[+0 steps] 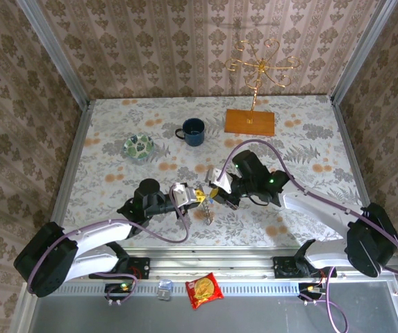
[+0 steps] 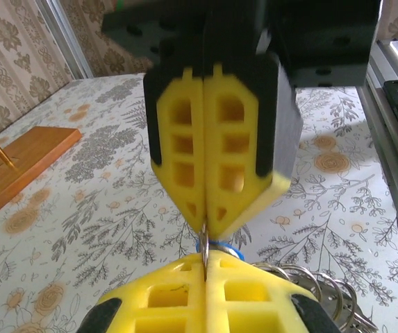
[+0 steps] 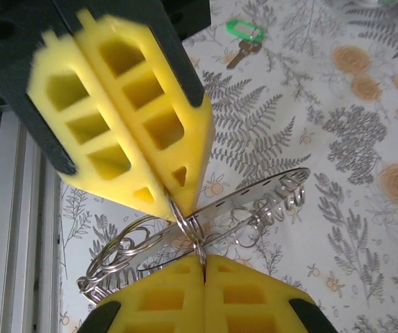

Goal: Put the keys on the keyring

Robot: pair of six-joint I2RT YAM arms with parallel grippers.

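Floral table: L gripper + R gripper both pinch keyring; mug, dish behind.

In the left wrist view only a thin arc of the blue key shows; the rest is hidden behind the left end effector. The keyring runs off the bottom edge there. In the right wrist view the left end effector is blurred along its upper side. Both end effectors' yellow tips leave visible the stretch of keyring between them.
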